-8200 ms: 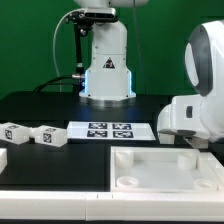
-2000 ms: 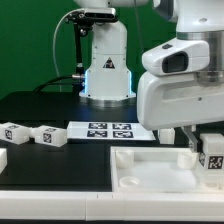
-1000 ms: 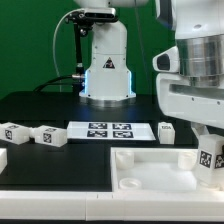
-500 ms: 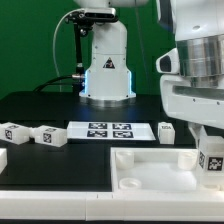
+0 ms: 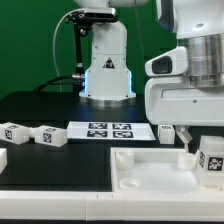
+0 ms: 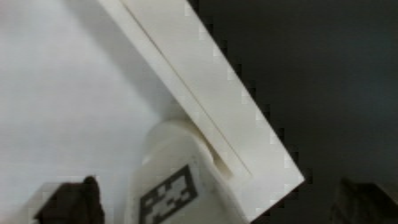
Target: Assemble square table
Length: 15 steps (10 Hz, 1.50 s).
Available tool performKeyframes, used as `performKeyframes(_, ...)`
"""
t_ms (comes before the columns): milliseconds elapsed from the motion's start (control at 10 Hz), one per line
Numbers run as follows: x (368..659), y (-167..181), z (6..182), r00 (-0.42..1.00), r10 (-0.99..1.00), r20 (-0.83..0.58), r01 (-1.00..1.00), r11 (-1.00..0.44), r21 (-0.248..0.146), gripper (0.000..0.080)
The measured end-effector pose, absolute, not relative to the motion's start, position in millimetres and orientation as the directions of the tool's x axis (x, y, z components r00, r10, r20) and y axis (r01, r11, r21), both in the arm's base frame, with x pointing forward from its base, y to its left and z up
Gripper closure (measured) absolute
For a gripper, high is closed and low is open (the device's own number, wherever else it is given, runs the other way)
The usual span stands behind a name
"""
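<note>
The white square table top (image 5: 150,158) lies at the front of the black table, rim up, with a round corner hole (image 5: 127,182). My gripper (image 5: 211,166) is open around a chunky white leg (image 5: 212,157) with a black-and-white tag. The leg stands upright at the top's corner on the exterior view's right. In the wrist view the leg (image 6: 173,180) sits against the top's raised rim (image 6: 205,90), between my gripper's (image 6: 205,208) dark fingers (image 6: 71,203). Two loose legs (image 5: 13,132) (image 5: 47,135) lie at the exterior view's left. A third (image 5: 165,132) stands behind the top.
The marker board (image 5: 108,130) lies flat behind the table top. The arm's base (image 5: 105,65) stands at the back centre. A small white piece (image 5: 3,158) shows at the exterior view's left edge. The arm's big white wrist housing (image 5: 185,95) hides the back right.
My gripper has shifted slightly towards the exterior view's right and turned a lot. The leg now stands at a corner of the table top.
</note>
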State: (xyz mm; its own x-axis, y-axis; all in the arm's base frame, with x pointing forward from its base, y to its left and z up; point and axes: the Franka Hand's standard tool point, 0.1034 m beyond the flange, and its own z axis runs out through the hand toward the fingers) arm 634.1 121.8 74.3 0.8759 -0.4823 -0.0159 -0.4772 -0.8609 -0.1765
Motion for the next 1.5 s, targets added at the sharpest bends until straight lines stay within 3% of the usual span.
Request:
performKeyframes(200, 637.8, 116.5, 77.5, 0.982, -0.181, 0.061, -0.174, -0.978, -0.113, 0.0151)
performKeyframes(300, 637.5, 116.6, 76.6, 0.981, -0.184, 0.059, -0.177, -0.977, -0.116, 0.0151)
performKeyframes(500, 637.3, 117.1, 76.1, 0.978, -0.199, 0.056, -0.191, -0.974, -0.119, 0.0407)
performKeyframes(600, 637.0, 114.8, 75.6, 0.970, -0.237, 0.050, -0.230, -0.966, -0.119, 0.0407)
performKeyframes(700, 637.4, 113.7, 75.2, 0.945, -0.325, 0.035, -0.318, -0.940, -0.124, 0.0508)
performKeyframes(800, 638.8, 113.1, 76.0, 0.921, -0.390, 0.018, -0.385, -0.914, -0.129, 0.0508)
performKeyframes(900, 638.6, 112.9, 75.5, 0.864, -0.504, -0.004, -0.500, -0.855, -0.137, 0.0508)
performKeyframes(1100, 636.6, 115.0, 72.8, 0.617, -0.785, -0.060, -0.782, -0.603, -0.156, 0.0508)
performKeyframes(1300, 637.4, 115.3, 72.1, 0.382, -0.917, -0.119, -0.917, -0.360, -0.169, 0.0508)
performKeyframes(1500, 637.6, 115.1, 72.2, 0.326, -0.936, -0.131, -0.938, -0.303, -0.167, 0.0508)
